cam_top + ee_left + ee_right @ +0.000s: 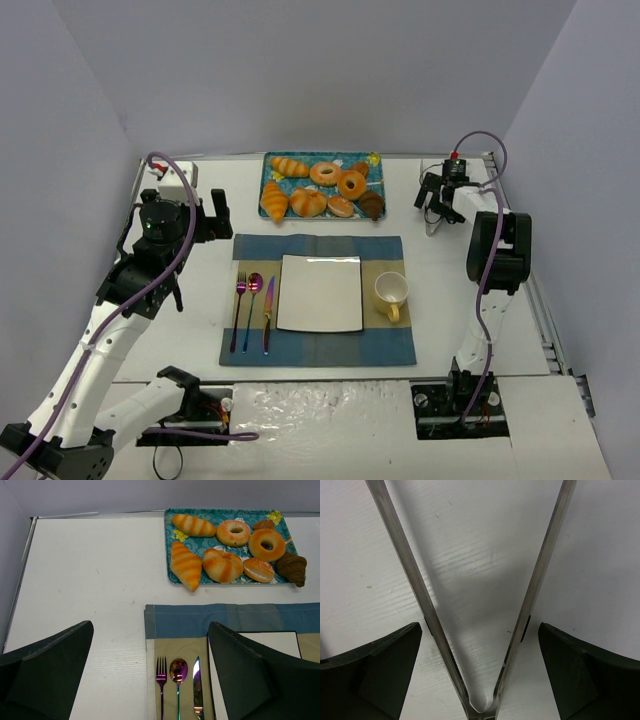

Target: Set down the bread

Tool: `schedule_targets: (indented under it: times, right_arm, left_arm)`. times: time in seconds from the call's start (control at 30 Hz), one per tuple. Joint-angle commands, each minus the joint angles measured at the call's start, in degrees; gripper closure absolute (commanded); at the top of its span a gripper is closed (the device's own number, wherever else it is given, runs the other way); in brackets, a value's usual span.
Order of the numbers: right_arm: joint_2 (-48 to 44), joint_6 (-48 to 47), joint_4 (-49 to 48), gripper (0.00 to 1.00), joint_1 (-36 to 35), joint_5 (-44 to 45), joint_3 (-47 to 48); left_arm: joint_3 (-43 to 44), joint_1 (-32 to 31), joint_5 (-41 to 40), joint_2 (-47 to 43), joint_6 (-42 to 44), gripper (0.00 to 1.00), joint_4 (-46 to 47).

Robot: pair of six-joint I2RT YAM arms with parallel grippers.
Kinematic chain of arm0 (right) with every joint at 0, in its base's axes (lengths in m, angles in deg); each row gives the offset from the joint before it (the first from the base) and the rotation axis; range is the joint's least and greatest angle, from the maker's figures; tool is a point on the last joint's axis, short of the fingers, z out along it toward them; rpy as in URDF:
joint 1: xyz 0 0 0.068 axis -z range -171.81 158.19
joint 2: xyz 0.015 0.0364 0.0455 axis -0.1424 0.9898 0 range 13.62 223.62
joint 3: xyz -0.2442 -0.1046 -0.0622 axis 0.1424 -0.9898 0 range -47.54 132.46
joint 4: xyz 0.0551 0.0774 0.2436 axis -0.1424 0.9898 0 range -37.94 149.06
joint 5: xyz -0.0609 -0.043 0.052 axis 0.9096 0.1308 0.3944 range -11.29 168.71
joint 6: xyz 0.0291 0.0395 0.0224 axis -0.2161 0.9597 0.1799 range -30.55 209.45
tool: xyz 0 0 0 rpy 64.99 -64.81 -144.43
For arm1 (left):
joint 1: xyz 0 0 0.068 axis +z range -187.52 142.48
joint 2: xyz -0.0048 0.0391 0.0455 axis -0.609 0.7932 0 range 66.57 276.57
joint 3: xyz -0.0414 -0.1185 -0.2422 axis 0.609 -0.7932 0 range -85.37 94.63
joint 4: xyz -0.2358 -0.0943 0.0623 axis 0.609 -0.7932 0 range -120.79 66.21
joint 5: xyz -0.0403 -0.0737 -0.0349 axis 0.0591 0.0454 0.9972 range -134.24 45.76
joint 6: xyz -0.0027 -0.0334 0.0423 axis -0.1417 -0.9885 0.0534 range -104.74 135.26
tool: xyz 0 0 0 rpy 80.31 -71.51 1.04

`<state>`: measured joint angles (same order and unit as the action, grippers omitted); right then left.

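Note:
The bread (pixel 371 204) is a small dark brown croissant lying at the right end of the blue patterned tray (pixel 268 170); the left wrist view shows the bread (pixel 292 569) at the tray's (pixel 169 550) right edge. My right gripper (pixel 440 200) hovers right of the tray, pointing down at the table. In its wrist view the right gripper (pixel 479 630) is open and straddles a pair of metal tongs (pixel 536 580), whose V-shaped arms lie between the fingers without touching them. My left gripper (pixel 195 222) is open and empty left of the placemat, and in its own view the left gripper (pixel 151 626) is to the left of the cutlery.
Golden croissants (pixel 274 201) and ring donuts (pixel 351 184) fill the rest of the tray. A blue and tan placemat (pixel 300 348) holds a white square plate (pixel 320 292), a cream cup (pixel 391 294), and a fork, spoon and knife (pixel 253 300).

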<state>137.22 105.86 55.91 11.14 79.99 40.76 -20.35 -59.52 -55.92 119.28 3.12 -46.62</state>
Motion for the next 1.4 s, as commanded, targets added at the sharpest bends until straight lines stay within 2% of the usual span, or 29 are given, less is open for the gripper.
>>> schedule_targets:
  times: [0.0,0.63,1.37]
  right_arm:
    - [0.5,0.6,0.4,0.00,-0.7,2.2,3.2]
    - [3.2,-0.3,3.4,0.04,-2.3,8.9,5.5]
    - [6.2,-2.1,3.3,0.13,-1.2,9.4,5.8]
  left_arm:
    - [1.2,0.3,-0.3,-0.2,0.8,0.03,4.4]
    - [1.2,0.3,-0.4,-0.5,0.8,0.03,4.3]
    - [1.1,0.3,0.0,-0.1,0.7,0.03,4.4]
